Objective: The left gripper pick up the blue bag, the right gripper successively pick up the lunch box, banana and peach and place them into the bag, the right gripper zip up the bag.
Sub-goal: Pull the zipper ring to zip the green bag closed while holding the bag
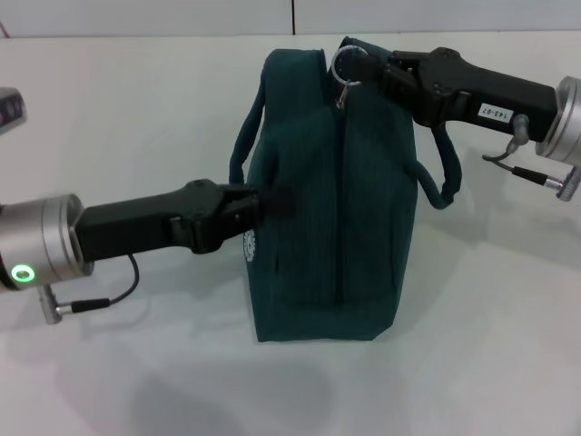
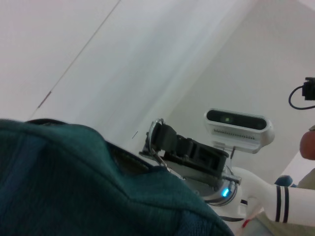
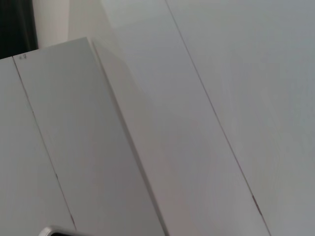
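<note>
The blue bag [image 1: 336, 209] stands upright in the middle of the white table, its top seam closed. My left gripper [image 1: 268, 202] comes in from the left and is shut on the fabric of the bag's side, beside the white round logo [image 1: 249, 245]. My right gripper [image 1: 372, 65] is at the bag's top far corner, shut on the silver ring-pull [image 1: 346, 64] of the zipper. The left wrist view shows the bag [image 2: 74, 182] close up, with the right gripper [image 2: 170, 142] and the ring [image 2: 155, 132] beyond it. The lunch box, banana and peach are out of view.
The white table [image 1: 136, 109] lies bare around the bag. A grey object [image 1: 9, 107] pokes in at the left edge. The bag's loop handles hang on either side [image 1: 243, 136] [image 1: 445, 186]. The right wrist view holds only white wall panels [image 3: 147, 123].
</note>
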### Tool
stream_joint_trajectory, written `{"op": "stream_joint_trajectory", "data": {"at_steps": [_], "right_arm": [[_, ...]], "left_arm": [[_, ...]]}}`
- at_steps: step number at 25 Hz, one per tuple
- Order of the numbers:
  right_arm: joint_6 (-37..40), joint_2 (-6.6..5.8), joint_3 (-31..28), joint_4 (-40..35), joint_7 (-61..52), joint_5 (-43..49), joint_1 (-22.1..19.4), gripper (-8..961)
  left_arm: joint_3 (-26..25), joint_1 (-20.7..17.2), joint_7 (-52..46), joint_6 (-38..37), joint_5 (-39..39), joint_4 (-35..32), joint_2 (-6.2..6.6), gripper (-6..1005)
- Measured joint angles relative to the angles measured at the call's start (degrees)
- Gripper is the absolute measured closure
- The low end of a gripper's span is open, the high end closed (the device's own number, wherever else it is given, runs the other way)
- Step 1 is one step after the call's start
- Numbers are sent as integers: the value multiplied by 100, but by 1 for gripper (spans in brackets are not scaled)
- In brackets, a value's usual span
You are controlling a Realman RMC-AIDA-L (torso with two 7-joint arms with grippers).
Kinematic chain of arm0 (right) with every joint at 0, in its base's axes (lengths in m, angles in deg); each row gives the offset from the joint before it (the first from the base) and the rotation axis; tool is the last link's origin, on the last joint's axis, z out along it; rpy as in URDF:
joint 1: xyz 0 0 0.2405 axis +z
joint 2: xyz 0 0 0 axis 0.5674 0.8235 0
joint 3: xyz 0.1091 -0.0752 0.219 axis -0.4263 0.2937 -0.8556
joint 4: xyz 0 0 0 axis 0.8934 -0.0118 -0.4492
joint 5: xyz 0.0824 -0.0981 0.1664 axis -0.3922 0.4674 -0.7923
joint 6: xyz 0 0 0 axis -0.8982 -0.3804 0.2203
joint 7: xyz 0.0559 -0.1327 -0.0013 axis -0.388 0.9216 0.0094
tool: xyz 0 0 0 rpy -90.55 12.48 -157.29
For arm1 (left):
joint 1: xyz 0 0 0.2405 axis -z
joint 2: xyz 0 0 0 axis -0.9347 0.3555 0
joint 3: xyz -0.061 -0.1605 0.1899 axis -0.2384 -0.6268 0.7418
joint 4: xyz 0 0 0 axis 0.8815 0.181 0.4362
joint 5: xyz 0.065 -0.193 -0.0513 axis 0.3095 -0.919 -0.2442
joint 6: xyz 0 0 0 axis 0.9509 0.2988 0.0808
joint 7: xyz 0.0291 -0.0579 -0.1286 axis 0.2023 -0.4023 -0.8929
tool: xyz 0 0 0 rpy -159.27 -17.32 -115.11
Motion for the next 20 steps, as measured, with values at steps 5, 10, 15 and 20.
{"op": "stream_joint_trajectory", "data": {"at_steps": [5,10,15,20], "right_arm": [[-6,0,0,15,-34,-13,2,913],[2,23,40,24,-224,-17,19,912],[8,23,49,27,-744,-17,53,911],[-6,20,48,28,-1298,21,106,910]], "left_arm": [[-9,-13,126,-19,-3,195,8,945],[15,-9,255,-30,-1,277,-4,944],[20,19,432,-55,14,382,-9,944],[22,45,486,-59,20,441,-9,945]]}}
